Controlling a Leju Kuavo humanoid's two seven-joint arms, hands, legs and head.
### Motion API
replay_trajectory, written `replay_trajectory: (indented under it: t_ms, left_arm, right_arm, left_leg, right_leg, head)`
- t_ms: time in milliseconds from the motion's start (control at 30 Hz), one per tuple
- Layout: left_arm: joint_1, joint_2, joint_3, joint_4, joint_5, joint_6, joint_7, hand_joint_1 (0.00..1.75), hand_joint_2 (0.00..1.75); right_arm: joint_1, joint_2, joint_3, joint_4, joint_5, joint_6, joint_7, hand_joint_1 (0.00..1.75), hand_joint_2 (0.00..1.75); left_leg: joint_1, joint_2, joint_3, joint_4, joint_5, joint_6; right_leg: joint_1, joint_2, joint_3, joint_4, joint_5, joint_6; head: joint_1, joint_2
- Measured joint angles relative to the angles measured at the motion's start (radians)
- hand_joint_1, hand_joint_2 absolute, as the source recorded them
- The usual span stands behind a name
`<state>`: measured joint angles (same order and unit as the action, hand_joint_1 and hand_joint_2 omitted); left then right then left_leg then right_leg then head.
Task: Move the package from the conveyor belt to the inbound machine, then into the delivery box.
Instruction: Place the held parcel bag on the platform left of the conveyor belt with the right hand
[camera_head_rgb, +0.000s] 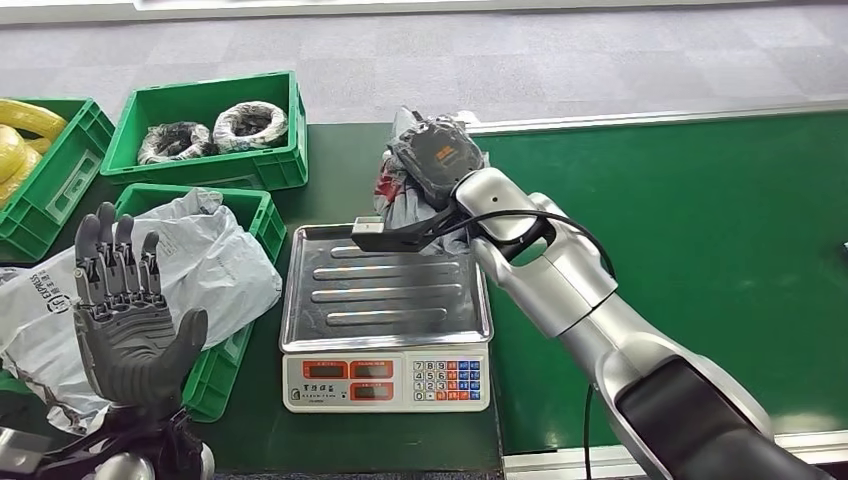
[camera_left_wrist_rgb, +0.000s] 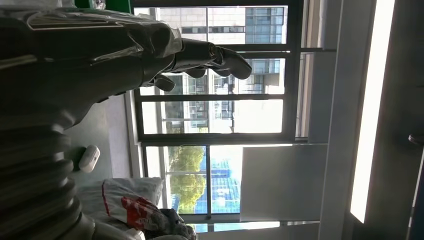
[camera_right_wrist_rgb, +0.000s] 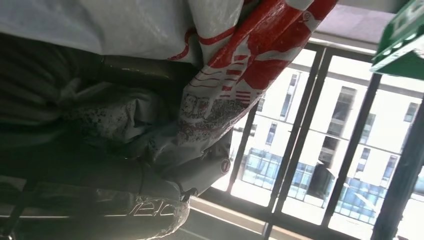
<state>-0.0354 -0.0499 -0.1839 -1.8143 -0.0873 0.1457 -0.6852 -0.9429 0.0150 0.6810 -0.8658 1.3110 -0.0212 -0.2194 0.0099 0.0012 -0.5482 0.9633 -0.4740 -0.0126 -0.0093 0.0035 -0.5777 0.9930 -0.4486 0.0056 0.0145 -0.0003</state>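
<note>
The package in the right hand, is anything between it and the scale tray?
Nothing visible. The right hand holds the package at the far edge of the scale tray, whose steel surface lies bare.

The head view looks down on the counter (camera_head_rgb: 340, 180) from above, while both wrist views, close behind each robot hand, face the windows (camera_left_wrist_rgb: 220, 115).

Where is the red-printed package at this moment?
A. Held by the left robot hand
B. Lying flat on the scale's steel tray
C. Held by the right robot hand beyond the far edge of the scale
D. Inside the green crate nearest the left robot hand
C: the right robot hand grips the package just past the scale, whose steel tray is bare.
</note>
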Motion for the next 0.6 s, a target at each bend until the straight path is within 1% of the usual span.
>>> replay_trajectory:
  t_ms: [267,367,500,600]
  left_arm:
    - [-0.006,-0.002,0.000,0.000,-0.008,-0.010,0.008,0.00,1.75]
    - [-0.013,-0.003,-0.001,0.000,-0.011,-0.013,0.015,0.00,1.75]
    - [-0.033,-0.008,-0.005,0.000,-0.017,-0.019,0.036,0.00,1.75]
    - [-0.047,-0.012,-0.006,0.001,-0.018,-0.020,0.044,0.00,1.75]
  right_arm:
    - [-0.018,0.070,0.069,0.051,-0.036,0.010,-0.013,1.75,1.75]
    - [-0.016,0.090,0.090,0.057,-0.079,0.010,-0.048,1.75,1.75]
    - [0.008,0.104,0.113,0.042,-0.176,0.010,-0.104,1.75,1.75]
    - [0.025,0.110,0.128,0.027,-0.200,0.010,-0.114,1.75,1.75]
  left_leg:
    - [0.000,0.000,0.000,0.000,0.000,0.000]
    - [0.000,0.000,0.000,0.000,0.000,0.000]
    - [0.000,0.000,0.000,0.000,0.000,0.000]
    - [0.000,0.000,0.000,0.000,0.000,0.000]
  right_leg:
    - [0.000,0.000,0.000,0.000,0.000,0.000]
    - [0.000,0.000,0.000,0.000,0.000,0.000]
    - [0.000,0.000,-0.001,0.000,0.000,0.000]
    - [0.000,0.000,-0.001,0.000,0.000,0.000]
  head:
    - [0.000,0.000]
    - [0.000,0.000]
    - [0.000,0.000]
    - [0.000,0.000]
